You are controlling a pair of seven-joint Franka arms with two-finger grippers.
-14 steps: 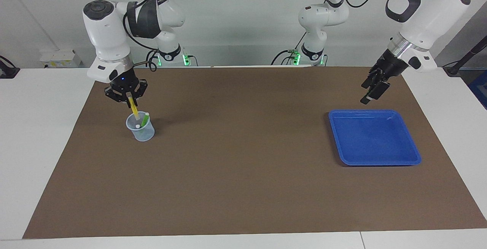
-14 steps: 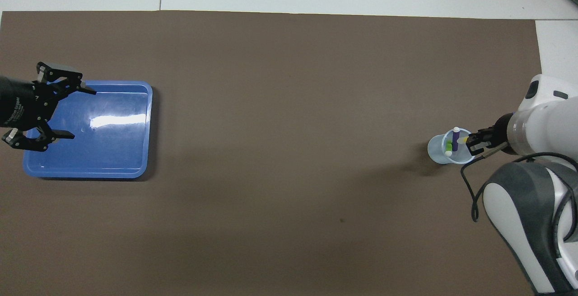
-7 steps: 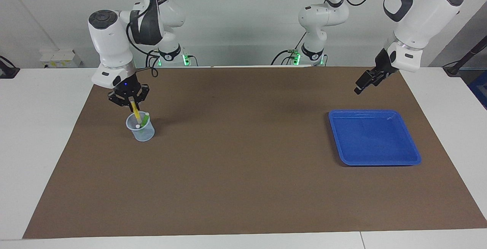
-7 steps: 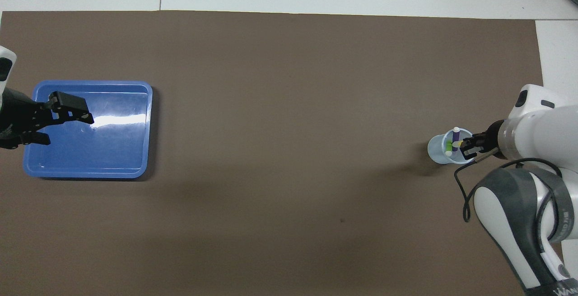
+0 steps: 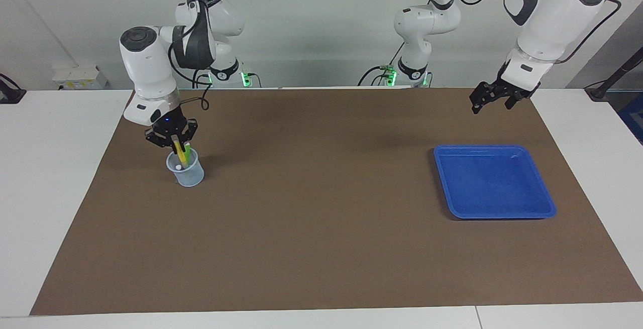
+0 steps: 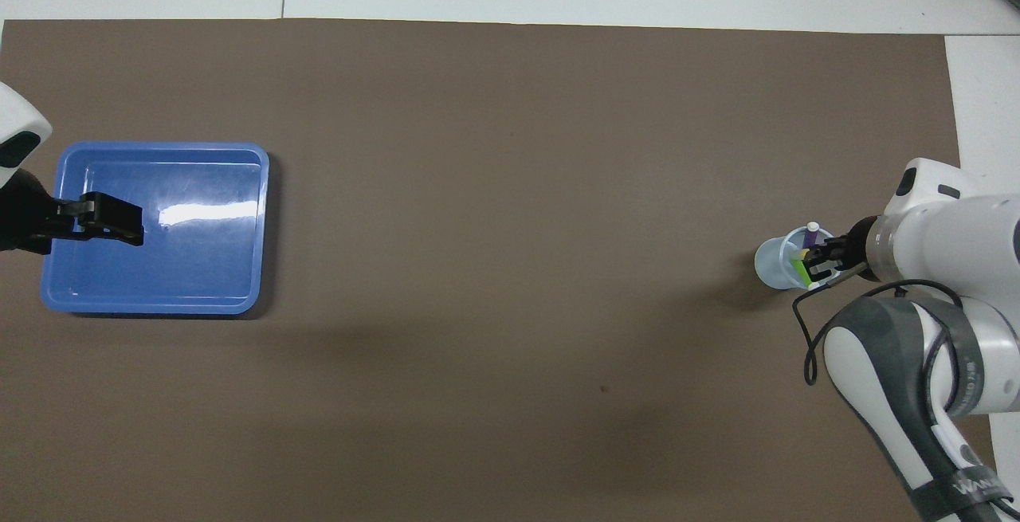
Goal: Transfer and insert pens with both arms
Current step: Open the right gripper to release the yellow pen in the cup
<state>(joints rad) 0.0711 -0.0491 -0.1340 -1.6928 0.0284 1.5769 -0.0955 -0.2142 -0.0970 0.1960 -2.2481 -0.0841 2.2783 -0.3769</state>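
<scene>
A clear plastic cup stands on the brown mat toward the right arm's end of the table. My right gripper is just above its rim, shut on the upper end of the yellow pen, whose lower part is inside the cup. The lime green pen leans in the cup beside it. From overhead, the cup also shows the purple pen with its pale cap up, the green pen, and my right gripper. My left gripper hangs open and holds nothing; overhead, this left gripper is over the blue tray.
The blue tray lies toward the left arm's end of the table with nothing in it. Two smaller white arms with green lights stand at the table's edge nearest the robots. The brown mat covers most of the table.
My right gripper has come down, pushing the yellow pen deeper into the cup. My left gripper has risen, turned and drawn back from above the tray's near rim.
</scene>
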